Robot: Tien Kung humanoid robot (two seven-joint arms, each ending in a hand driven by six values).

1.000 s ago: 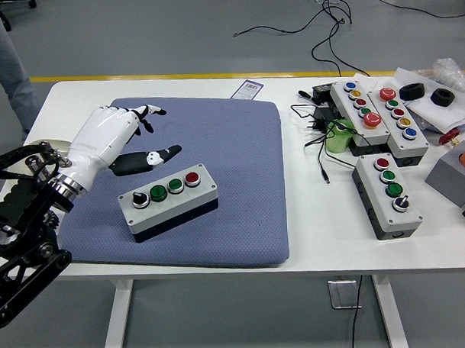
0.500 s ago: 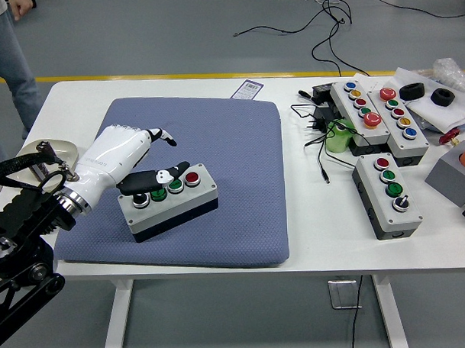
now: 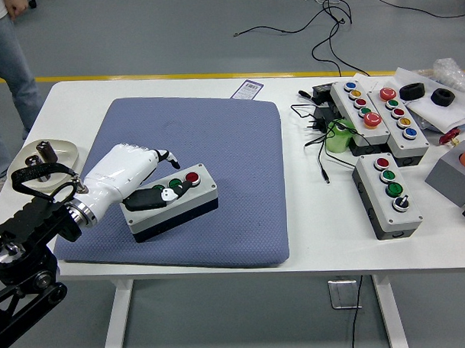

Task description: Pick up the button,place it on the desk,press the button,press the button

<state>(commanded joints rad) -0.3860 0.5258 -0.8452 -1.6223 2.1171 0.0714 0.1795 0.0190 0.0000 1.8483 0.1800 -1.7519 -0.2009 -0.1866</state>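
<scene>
A grey button box (image 3: 184, 202) with a black base lies on the blue mat (image 3: 216, 136), left of the table's middle. Its red button (image 3: 192, 178) and one green button (image 3: 175, 184) show, and part of the other green one; the rest of its top is under my hand. My left hand (image 3: 162, 184), white with black fingertips, rests on the box's left half. The thumb (image 3: 158, 196) lies across the top where the left buttons are, and the other fingers curl over the far edge. My right arm is out of sight.
Several more button boxes (image 3: 389, 193) stand at the right among black cables (image 3: 319, 136) and a green object (image 3: 340, 136). A small dish (image 3: 44, 152) sits at the table's left edge. A person in jeans (image 3: 7, 60) stands at the far left.
My left hand has come down and to the right from above the mat onto the box's left half, and now covers most of its left buttons. The box has not moved.
</scene>
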